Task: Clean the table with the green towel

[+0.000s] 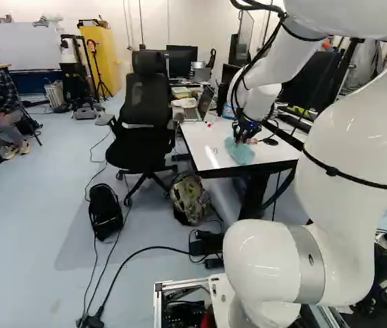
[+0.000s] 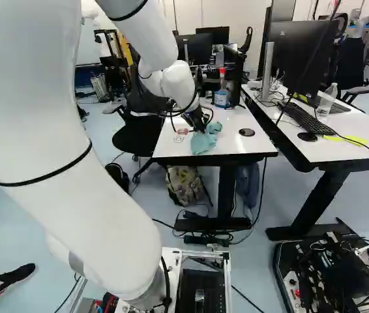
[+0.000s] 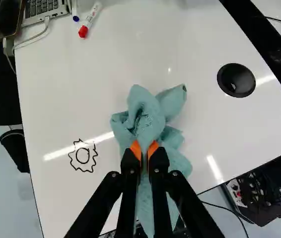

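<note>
In the right base view my gripper (image 2: pixel 201 122) is low over the white table (image 2: pixel 236 147), at the green towel (image 2: pixel 202 143). The wrist view has the gripper (image 3: pixel 144 149) shut on a fold of the bunched green towel (image 3: pixel 148 121), with orange pads on both sides of it. The rest of the cloth spreads ahead of the fingers and under them on the tabletop (image 3: pixel 56 104). Beside the towel, a black hand-drawn gear shape (image 3: pixel 83 155) marks the white surface.
Markers (image 3: pixel 90 20), a laptop (image 3: pixel 41 10) and a phone (image 3: pixel 9 17) are at the far side of the table. A round black cable port (image 3: pixel 236 80) is beyond the towel. A blue-labelled bottle (image 2: pixel 221 96) stands farther back; an office chair (image 1: pixel 145 102) adjoins the table.
</note>
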